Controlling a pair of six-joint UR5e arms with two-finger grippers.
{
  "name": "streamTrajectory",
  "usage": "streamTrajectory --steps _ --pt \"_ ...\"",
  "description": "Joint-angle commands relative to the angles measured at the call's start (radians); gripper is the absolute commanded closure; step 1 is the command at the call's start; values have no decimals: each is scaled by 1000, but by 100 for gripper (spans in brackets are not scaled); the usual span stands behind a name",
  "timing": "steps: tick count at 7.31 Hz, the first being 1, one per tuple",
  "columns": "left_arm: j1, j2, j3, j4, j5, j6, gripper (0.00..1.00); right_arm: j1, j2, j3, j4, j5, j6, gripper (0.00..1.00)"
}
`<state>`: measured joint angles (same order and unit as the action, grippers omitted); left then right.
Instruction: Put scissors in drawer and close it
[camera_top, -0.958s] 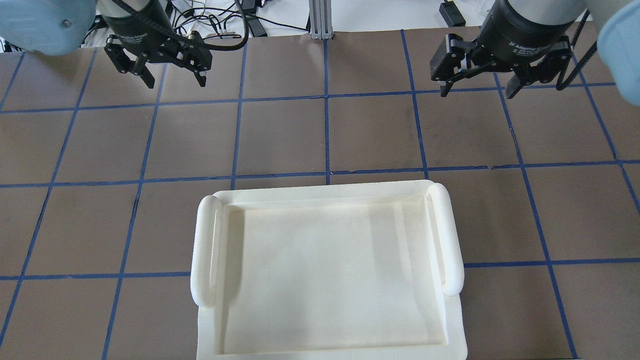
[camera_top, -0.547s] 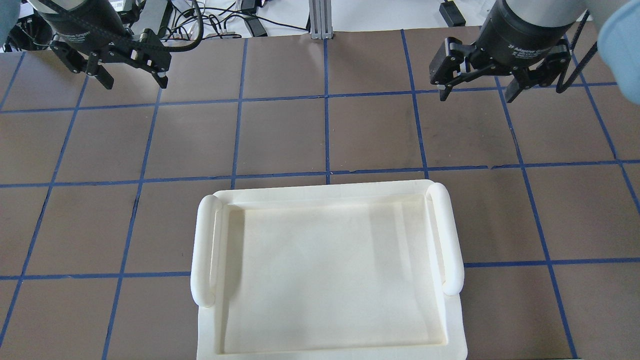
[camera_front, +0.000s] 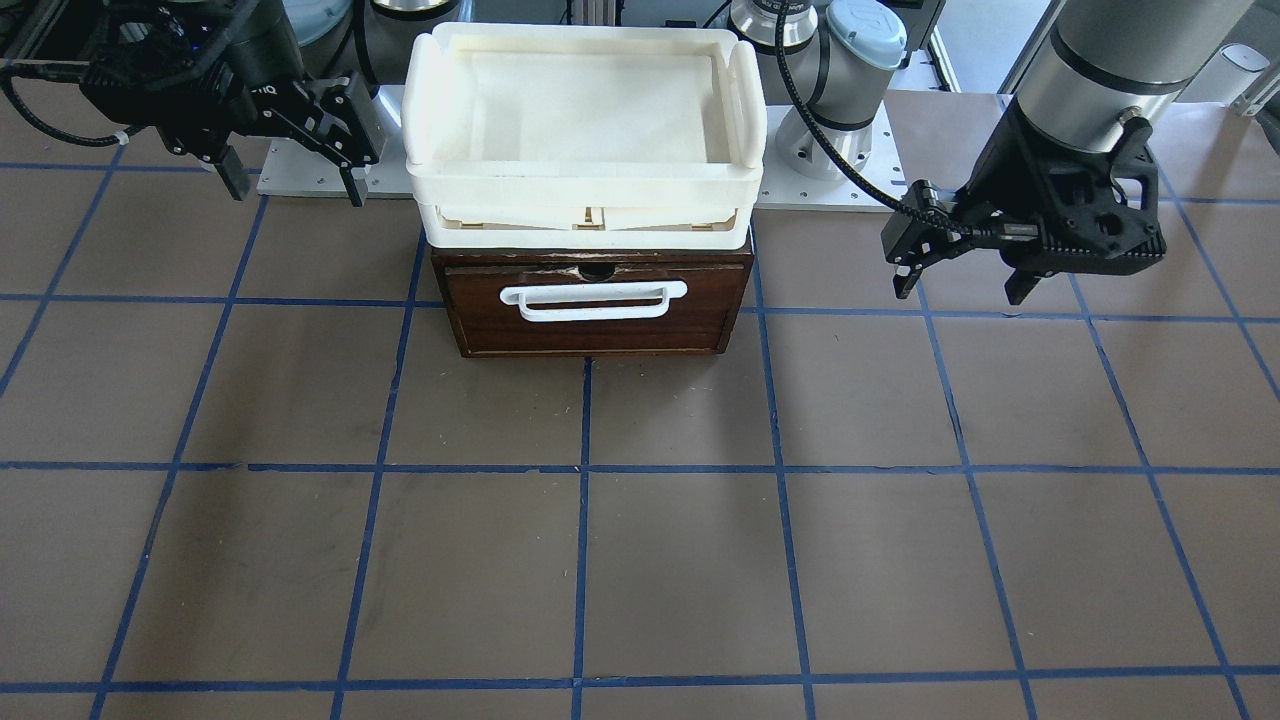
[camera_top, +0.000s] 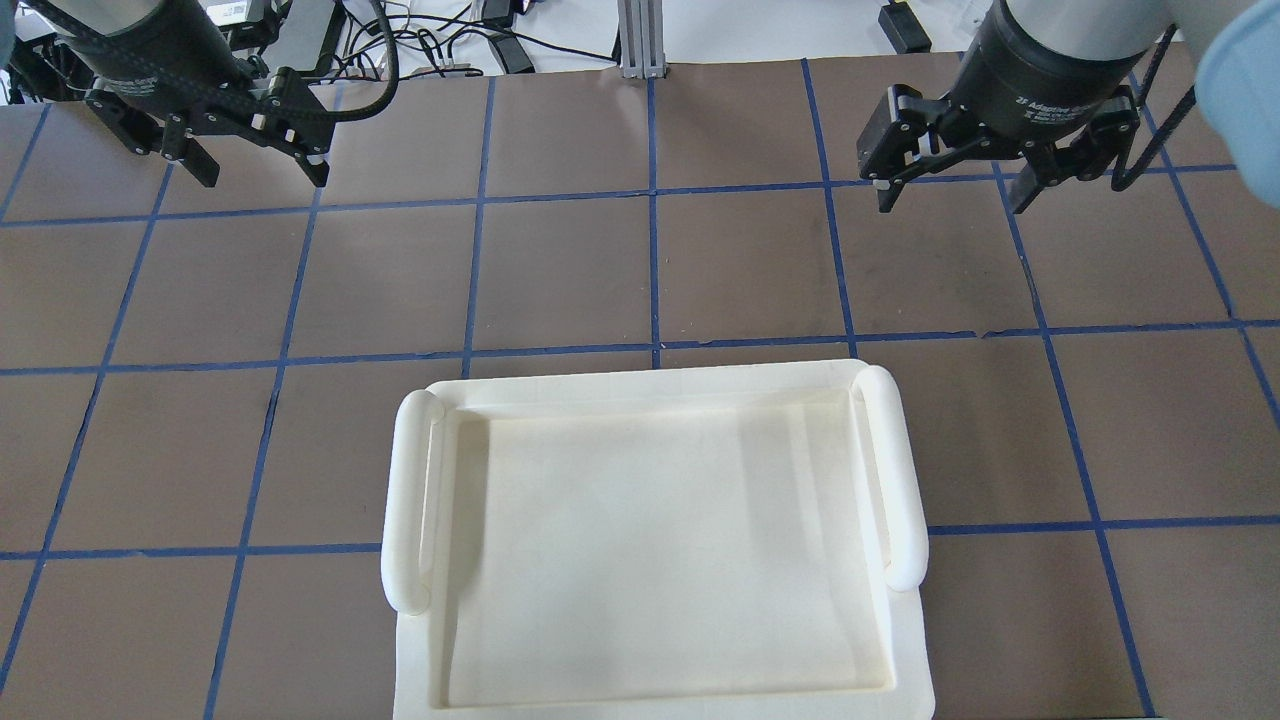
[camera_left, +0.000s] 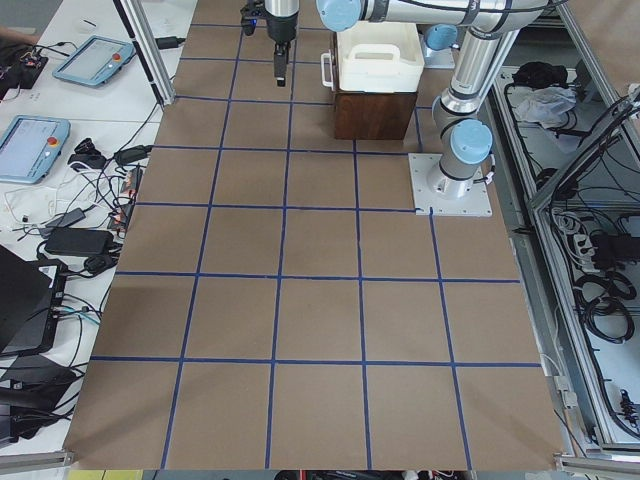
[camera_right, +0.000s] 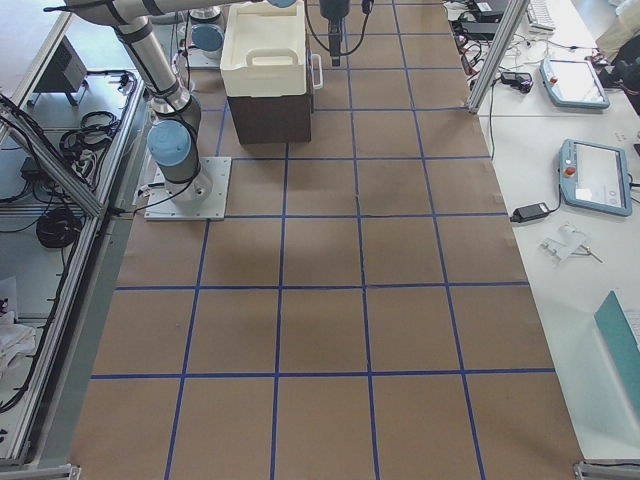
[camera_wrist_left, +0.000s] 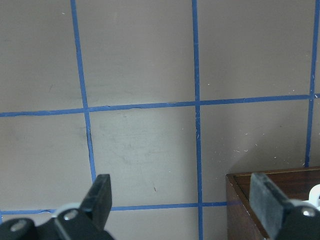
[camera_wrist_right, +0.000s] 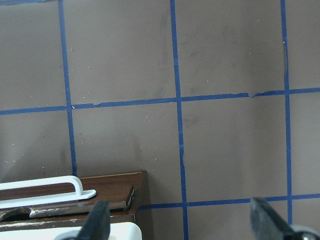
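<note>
The scissors show in no view. The drawer (camera_front: 590, 318) has a dark brown front and a white bar handle (camera_front: 592, 299). Its front sits flush in the wooden box under the cream tray. My left gripper (camera_top: 262, 175) is open and empty, hovering above the table beside the box; it also shows in the front view (camera_front: 960, 290). My right gripper (camera_top: 955, 203) is open and empty on the other side of the box (camera_front: 295, 188). The left wrist view catches a corner of the drawer box (camera_wrist_left: 272, 200). The right wrist view shows the drawer front (camera_wrist_right: 107, 192) and its handle (camera_wrist_right: 45, 188).
A cream-white plastic tray (camera_top: 405, 500) sits on top of the wooden box and holds nothing. The brown table (camera_front: 600, 560) has a blue tape grid. Cables and tablets lie on side benches (camera_left: 60, 130) beyond the table's edge.
My left gripper has moved toward the overhead view's left and slightly nearer. My right gripper has shifted only slightly. Both stay open.
</note>
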<state>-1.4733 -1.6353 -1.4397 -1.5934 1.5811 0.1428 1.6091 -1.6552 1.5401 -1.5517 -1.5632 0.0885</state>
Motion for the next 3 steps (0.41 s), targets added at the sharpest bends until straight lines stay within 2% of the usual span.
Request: streamTrajectory --steps 1,3 --pt "-1 8 -19 9 2 -3 0 0 0 0 1 0 -16 0" --pt "-1 6 -27 13 3 4 0 0 0 0 -1 0 -15 0"
